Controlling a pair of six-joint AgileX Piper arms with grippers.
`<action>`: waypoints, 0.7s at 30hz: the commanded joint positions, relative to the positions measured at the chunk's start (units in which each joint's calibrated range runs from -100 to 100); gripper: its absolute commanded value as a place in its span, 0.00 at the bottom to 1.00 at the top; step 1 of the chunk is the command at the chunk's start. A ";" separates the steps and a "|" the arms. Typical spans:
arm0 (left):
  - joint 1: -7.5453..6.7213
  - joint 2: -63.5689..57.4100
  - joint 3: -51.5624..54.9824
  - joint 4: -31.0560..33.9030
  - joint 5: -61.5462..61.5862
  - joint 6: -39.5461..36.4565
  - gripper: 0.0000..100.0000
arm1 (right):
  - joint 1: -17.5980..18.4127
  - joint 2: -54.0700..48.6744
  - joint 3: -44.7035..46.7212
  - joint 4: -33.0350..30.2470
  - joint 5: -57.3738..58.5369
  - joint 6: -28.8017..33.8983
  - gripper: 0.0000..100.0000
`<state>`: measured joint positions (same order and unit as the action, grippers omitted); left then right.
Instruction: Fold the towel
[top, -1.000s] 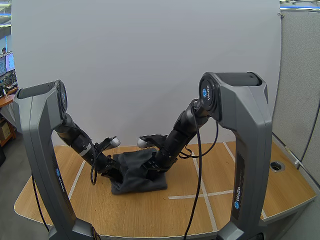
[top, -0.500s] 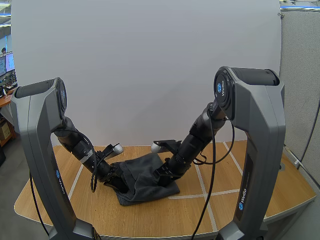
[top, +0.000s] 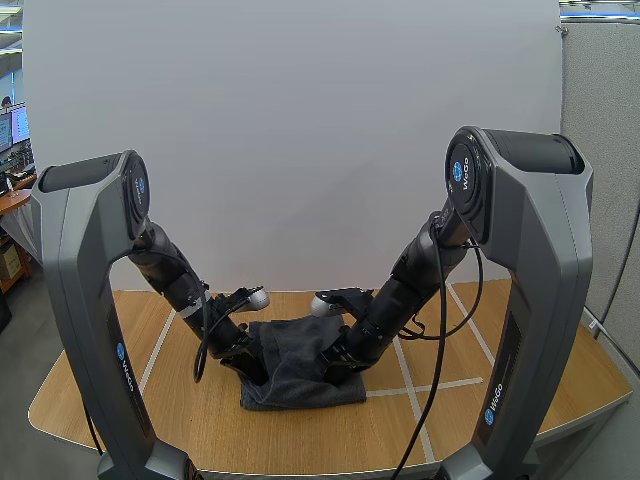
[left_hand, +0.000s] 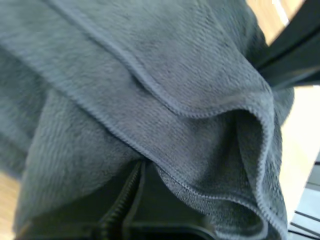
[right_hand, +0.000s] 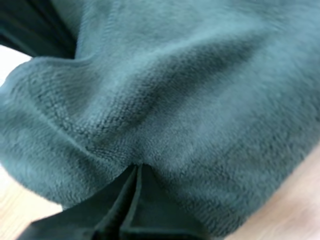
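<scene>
A dark grey towel (top: 300, 378) lies bunched and partly doubled over on the wooden table (top: 110, 400). My left gripper (top: 250, 366) is low at the towel's left side, and my right gripper (top: 338, 362) is low at its right side. In the left wrist view the left gripper (left_hand: 137, 172) has its fingers closed together, with a hemmed fold of the towel (left_hand: 150, 95) pinched at the tips. The right gripper (right_hand: 136, 172) is likewise closed on an edge of the towel (right_hand: 180, 100), which drapes over the tips.
White tape lines (top: 430, 385) cross the table to the right of the towel. Bare wood runs along the front edge and at the far left. A white wall stands behind the table.
Both arms have carried the towel to the right and toward the table's front. The towel now lies lower and more folded over itself.
</scene>
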<state>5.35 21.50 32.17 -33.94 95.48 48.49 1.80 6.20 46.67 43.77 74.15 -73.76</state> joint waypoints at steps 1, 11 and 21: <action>-0.33 0.42 -3.30 -0.74 -4.59 -0.84 0.00 | -0.11 0.15 2.13 -3.27 -0.70 -1.40 0.00; -0.33 -11.64 -6.29 -1.76 4.52 -2.22 0.00 | -0.11 -12.87 1.84 -2.19 3.50 0.82 0.00; -0.33 -19.53 -4.26 0.29 4.52 -3.29 0.00 | -0.11 -22.93 2.17 -8.07 8.02 6.74 0.00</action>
<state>5.08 3.24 26.22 -34.83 98.62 45.97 1.80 -15.02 48.16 38.28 79.36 -68.68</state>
